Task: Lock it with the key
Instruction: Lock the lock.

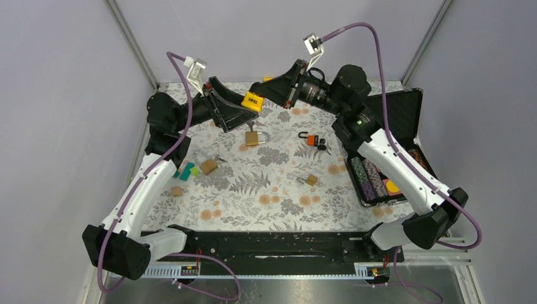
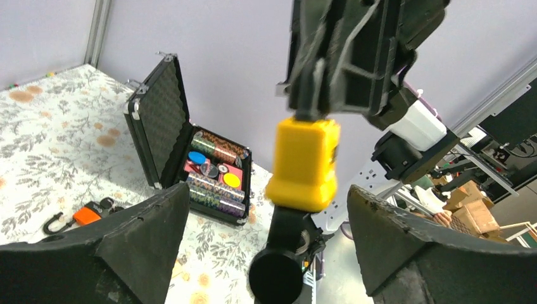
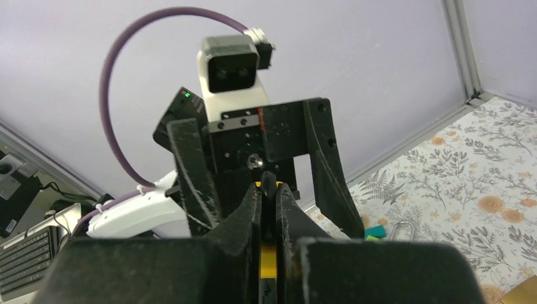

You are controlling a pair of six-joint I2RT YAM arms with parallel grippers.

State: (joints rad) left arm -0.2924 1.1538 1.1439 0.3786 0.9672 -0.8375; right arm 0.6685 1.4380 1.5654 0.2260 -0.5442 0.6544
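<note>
Five padlocks. Yellow padlock [image 1: 252, 100] aloft over far surface [image 1: 266, 206], right fingers [image 3: 289, 212] clenched on its top. Left fingers [image 2: 149, 231] spread wide, flanking it without touching. Four other padlocks [image 1: 253, 138] lie below. One open chip case [image 1: 386, 180] on the right.

From above and behind, we look down on the whole floral-patterned desk [image 1: 266, 196]; the two wrist views face each other closely, sharing the yellow plastic-cased padlock [image 2: 304, 161] between them.
</note>
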